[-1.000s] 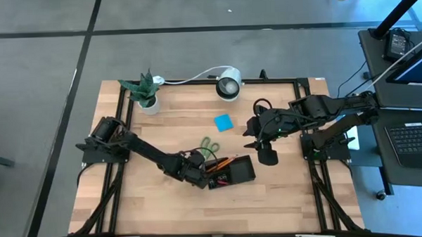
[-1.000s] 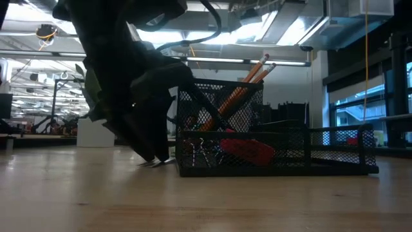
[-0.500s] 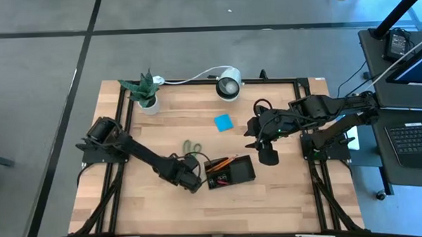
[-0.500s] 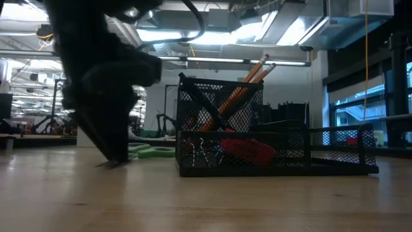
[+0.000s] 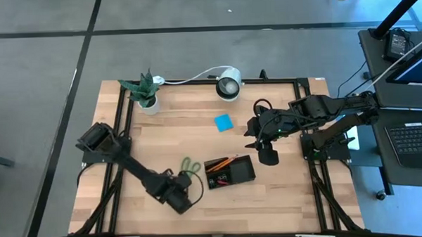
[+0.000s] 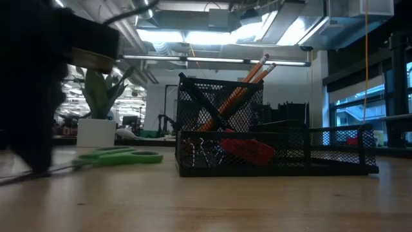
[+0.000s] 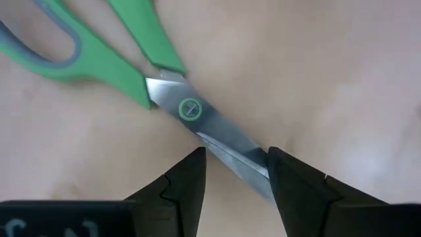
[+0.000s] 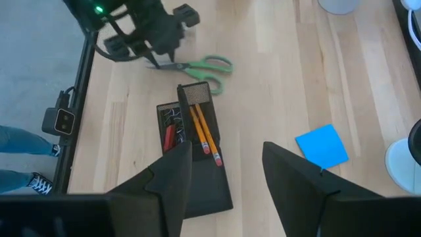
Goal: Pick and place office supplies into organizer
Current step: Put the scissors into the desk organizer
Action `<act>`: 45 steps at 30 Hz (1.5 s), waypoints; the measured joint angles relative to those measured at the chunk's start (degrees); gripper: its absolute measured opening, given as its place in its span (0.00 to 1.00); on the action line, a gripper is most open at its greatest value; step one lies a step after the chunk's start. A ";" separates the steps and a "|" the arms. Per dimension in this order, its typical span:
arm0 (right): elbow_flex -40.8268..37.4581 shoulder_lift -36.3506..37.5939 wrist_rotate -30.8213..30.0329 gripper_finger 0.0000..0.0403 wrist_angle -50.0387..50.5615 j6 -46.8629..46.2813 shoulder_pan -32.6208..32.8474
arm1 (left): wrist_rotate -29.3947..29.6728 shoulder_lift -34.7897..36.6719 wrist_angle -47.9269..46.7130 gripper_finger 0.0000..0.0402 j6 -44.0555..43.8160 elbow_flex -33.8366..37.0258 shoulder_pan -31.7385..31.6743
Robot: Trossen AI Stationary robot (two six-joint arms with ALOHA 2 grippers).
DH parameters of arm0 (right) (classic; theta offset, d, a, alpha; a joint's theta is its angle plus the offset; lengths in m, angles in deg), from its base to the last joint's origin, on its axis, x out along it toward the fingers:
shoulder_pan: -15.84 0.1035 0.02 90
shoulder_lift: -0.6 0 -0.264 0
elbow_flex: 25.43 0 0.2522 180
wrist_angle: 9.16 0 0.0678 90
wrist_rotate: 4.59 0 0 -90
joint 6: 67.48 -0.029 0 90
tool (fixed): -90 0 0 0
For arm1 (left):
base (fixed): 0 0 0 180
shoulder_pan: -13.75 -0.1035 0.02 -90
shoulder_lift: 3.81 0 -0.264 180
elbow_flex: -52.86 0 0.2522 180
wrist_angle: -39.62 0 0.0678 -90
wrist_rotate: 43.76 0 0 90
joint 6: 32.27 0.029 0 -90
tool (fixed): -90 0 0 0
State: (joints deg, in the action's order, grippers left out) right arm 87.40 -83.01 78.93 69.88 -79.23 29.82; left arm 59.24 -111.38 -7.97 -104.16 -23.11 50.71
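The green-handled scissors [image 5: 191,165] lie on the table just left of the black mesh organizer [image 5: 230,171], handles toward the far edge. My left gripper [image 5: 181,195] is at their blade end, part open around the blades [image 7: 230,148]. The organizer [image 6: 270,148] holds orange pencils [image 6: 241,90], a red piece [image 6: 248,150] and small clips. A blue sticky-note pad [image 5: 223,122] lies flat beyond the organizer. My right gripper [image 8: 223,178] is open and hovers right of the pad, above the table. My left gripper is part open, with the scissors' closed blades [image 7: 245,160], a little past the pivot screw, between its two fingers [image 7: 187,181]. It comes from above, and the blades run slantwise across the gap. The tip is hidden under the gripper. The green handles [image 6: 122,156] rest on the table.
A potted plant [image 5: 145,92] and a white round lamp [image 5: 229,85] with its cord stand along the far edge. Bare wood lies near the left gripper and along the near edge [image 5: 270,201]. A person's legs [image 8: 23,158] show beside the table in the right wrist view.
My left gripper has moved toward the near edge and left, away from the organizer, with the scissors' blades between its fingers. The scissors slid along the table with it, from against the organizer's far-left corner to clear of its left side.
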 joint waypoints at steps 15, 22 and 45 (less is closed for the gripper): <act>0.00 -0.01 0.00 0.47 -0.35 -0.02 0.01 | -5.17 0.07 0.61 0.38 16.30 -0.09 9.13; 0.00 0.00 0.00 0.47 -1.71 -0.07 0.00 | -7.65 0.11 1.11 0.32 37.43 -0.09 9.52; -0.07 -13.29 -11.82 0.47 -2.16 -14.34 12.67 | -4.99 0.07 3.11 0.21 59.48 -0.02 5.94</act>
State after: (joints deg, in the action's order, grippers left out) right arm 87.34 -96.31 67.11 67.72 -93.57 42.50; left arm 54.24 -111.32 -4.86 -44.68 -23.13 56.65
